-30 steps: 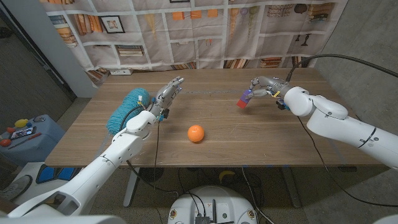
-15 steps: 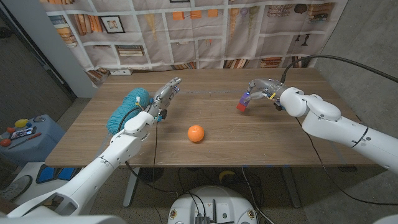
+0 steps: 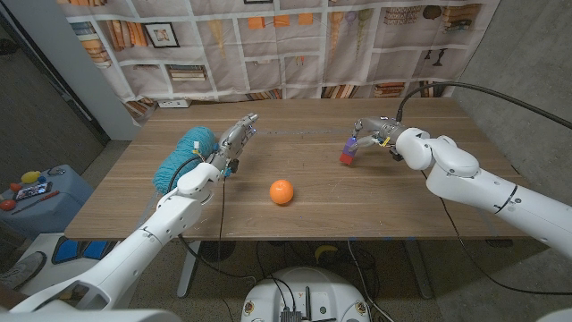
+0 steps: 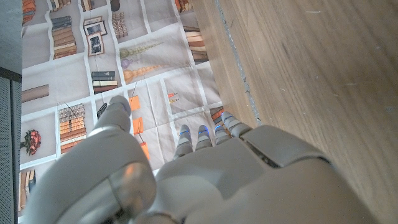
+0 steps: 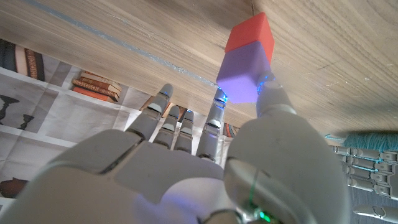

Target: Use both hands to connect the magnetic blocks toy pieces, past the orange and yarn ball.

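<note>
We see the right hand (image 3: 374, 131) far right on the table (image 3: 375, 201), pinching a purple block (image 5: 244, 76) w/ a red block (image 5: 250, 35) already stuck to its end; in the head view the pair shows as one small piece (image 3: 348, 152) hanging just below the fingers, red end lowest, close to the wood. The stack's long axis runs roughly away from the palm, tilted down toward the table. The left hand (image 3: 234, 141) sits far left-of-centre, beside the teal yarn ball (image 3: 183, 157), fingers stretched out and apart, holding nothing as far as we can tell. The orange (image 3: 281, 191) lies nearer to us, between the two arms, and both hands are on its far side. What matters next: the blocks lie to the right of the left hand, well apart from it, w/ bare table between, so the right hand is the one at the pieces. We can't make out any other loose block near the left hand. Our read is that the two visible pieces are already joined; if more joining is wanted, the left hand has to travel right along the far strip to meet the stack end-on.
</note>
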`<state>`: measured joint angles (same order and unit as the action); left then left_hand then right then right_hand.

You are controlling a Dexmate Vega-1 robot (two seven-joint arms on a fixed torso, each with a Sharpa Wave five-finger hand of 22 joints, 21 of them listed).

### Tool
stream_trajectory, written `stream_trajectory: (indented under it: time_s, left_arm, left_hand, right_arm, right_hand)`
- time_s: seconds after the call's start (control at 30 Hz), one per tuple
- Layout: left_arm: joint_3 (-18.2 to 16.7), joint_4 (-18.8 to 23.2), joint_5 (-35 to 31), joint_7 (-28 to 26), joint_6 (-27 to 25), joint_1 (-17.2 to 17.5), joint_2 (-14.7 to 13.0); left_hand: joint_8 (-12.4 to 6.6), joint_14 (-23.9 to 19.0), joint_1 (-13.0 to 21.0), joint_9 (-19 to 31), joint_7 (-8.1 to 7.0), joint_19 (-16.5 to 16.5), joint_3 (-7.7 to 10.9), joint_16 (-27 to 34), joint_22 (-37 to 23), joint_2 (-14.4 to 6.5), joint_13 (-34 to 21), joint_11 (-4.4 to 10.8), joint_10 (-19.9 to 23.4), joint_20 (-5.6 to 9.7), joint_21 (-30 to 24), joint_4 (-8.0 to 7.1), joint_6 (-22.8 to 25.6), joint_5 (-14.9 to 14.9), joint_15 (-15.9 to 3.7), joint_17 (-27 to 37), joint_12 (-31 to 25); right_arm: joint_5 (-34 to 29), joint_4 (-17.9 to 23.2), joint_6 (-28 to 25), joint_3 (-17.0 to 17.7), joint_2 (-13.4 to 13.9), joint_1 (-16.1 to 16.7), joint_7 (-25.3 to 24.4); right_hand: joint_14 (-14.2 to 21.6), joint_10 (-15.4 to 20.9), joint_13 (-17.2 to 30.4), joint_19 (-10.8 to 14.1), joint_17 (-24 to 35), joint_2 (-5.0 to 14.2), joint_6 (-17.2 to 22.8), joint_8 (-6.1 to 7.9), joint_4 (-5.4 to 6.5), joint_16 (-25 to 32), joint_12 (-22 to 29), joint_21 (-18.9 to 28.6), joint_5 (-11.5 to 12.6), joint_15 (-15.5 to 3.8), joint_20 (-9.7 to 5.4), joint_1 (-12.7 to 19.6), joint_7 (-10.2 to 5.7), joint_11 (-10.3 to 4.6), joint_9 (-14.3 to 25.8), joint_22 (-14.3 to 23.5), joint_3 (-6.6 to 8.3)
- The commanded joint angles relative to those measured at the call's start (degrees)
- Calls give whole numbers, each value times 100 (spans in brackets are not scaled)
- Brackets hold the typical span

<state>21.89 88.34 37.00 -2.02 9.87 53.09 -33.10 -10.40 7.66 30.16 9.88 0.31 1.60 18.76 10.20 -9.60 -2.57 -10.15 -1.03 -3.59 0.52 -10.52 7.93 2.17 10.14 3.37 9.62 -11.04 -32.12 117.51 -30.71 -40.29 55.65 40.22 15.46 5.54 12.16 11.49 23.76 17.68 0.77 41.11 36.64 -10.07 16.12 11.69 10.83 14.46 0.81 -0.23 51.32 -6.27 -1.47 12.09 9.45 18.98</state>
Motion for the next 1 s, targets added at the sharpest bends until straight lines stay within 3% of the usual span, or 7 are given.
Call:
stream_trajectory:
  time_s: [0.03,0.73,1.0]
  left_arm:
    - [-24,19,52,-2,-2,81,-16]
    - [-15,0,73,-13,48,147,20]
    - [-23,6,84,-32,49,169,23]
  left_hand:
    - [-25,-31,-48,11,-9,10,0,24,-8,-17,7,4,21,18,-27,-3,19,-11,10,9,-32]
    - [-28,-57,-90,12,-14,-16,2,18,-6,-40,7,1,39,-13,-30,12,61,-15,-2,9,-28]
    - [-26,-69,-104,12,-12,-31,5,17,-6,-52,6,-4,48,-4,-32,19,70,-16,-7,9,-28]
  right_arm:
    - [-358,-97,65,-85,-144,-24,212]
    - [-944,-274,168,-271,-401,-156,703]
    - [-1045,-285,118,-259,-469,-182,836]
  right_hand:
    - [35,-3,15,51,26,512,432,432,-16,40,-4,19,-6,-45,-13,613,-510,-45,208,12,55]
    - [56,24,17,65,42,525,382,477,7,57,6,15,-34,-80,-32,699,-535,-64,271,12,65]
    - [40,-22,18,69,49,492,164,433,33,54,-12,12,-61,-55,-17,688,-525,-53,309,12,29]
